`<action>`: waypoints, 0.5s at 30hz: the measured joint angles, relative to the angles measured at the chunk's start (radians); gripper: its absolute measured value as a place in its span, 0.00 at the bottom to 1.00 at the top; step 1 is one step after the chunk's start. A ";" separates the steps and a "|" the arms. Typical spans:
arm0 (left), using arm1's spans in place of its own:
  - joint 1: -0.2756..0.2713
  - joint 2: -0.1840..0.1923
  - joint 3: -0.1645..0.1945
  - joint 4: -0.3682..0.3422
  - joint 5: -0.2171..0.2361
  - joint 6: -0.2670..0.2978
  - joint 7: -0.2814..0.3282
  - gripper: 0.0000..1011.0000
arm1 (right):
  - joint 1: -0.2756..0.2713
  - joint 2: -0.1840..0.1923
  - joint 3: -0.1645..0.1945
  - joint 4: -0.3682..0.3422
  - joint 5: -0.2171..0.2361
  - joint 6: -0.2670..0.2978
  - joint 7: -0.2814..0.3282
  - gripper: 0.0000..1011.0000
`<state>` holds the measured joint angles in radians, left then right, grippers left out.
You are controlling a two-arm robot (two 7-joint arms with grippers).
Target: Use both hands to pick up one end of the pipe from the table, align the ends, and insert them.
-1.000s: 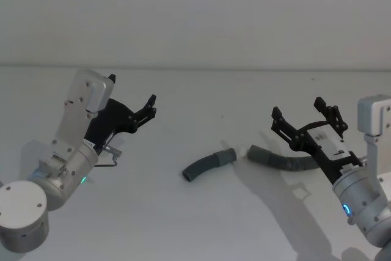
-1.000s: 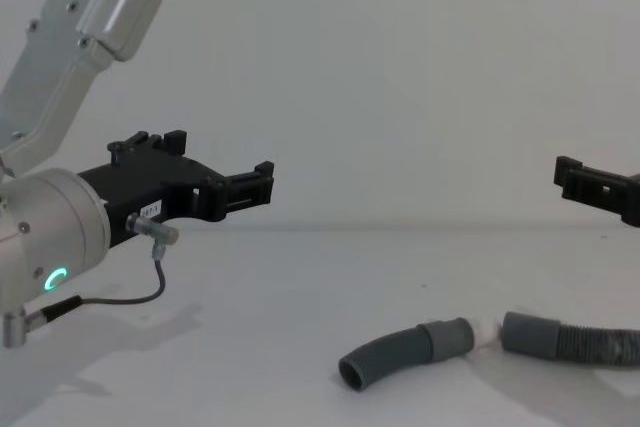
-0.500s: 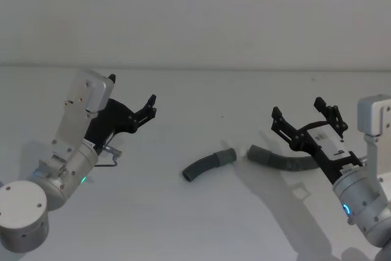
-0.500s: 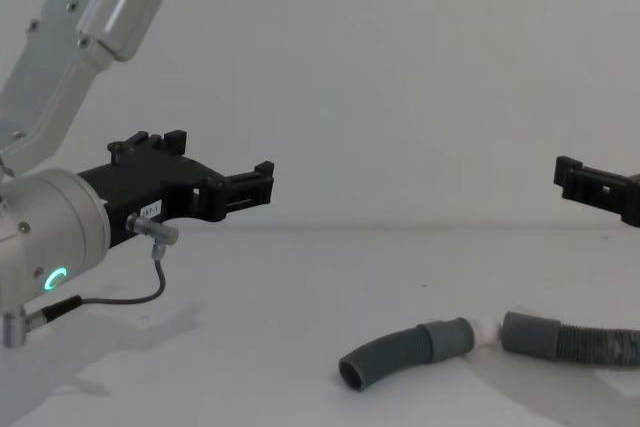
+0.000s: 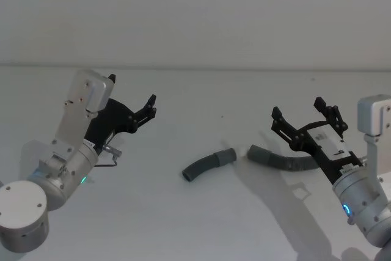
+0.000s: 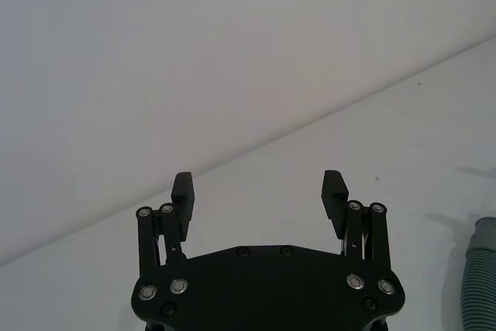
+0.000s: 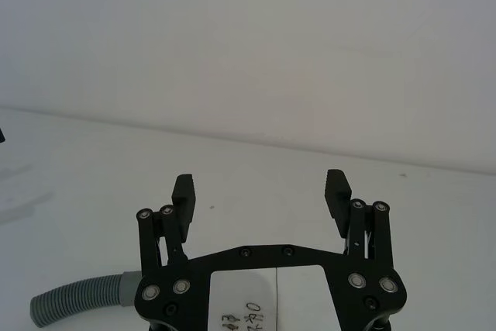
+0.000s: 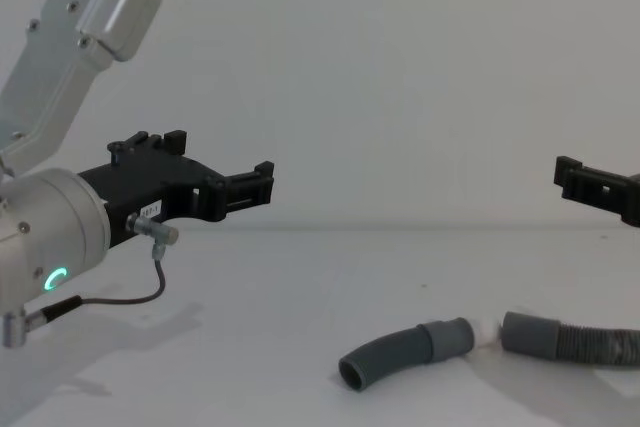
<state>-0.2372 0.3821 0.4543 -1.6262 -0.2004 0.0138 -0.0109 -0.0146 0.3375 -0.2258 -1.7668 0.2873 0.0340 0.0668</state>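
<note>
The pipe lies on the table (image 5: 201, 224) as a dark grey ribbed hose (image 5: 284, 161), with a short curved stretch (image 5: 204, 165) to its left. The two ends nearly meet at the middle. In the chest view a cuff with a white tip (image 8: 484, 331) faces a plain grey cuff (image 8: 530, 332). My left gripper (image 5: 151, 106) hovers open, well left of the pipe and above the table. Open too, my right gripper (image 5: 297, 108) hangs above the ribbed stretch on the right. Neither touches the pipe. The wrist views show ribbed hose (image 6: 479, 284) (image 7: 77, 300) beyond each open gripper (image 6: 258, 187) (image 7: 260, 187).
A thin dark cable (image 8: 120, 297) loops under the left wrist, whose ring light glows green (image 8: 55, 277). A plain wall rises behind the table's far edge (image 5: 195, 68). Bare table surface surrounds the pipe on all sides.
</note>
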 joint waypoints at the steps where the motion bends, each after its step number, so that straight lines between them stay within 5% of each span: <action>1: 0.000 0.000 0.000 0.000 0.000 0.000 0.000 0.99 | 0.000 0.000 0.000 0.000 0.000 0.000 0.000 0.99; 15: 0.000 0.000 0.000 0.000 0.000 0.000 0.000 0.99 | 0.000 0.000 0.000 0.000 0.000 0.000 0.000 0.99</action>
<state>-0.2371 0.3821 0.4542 -1.6262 -0.2004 0.0138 -0.0109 -0.0147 0.3375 -0.2258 -1.7667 0.2874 0.0340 0.0668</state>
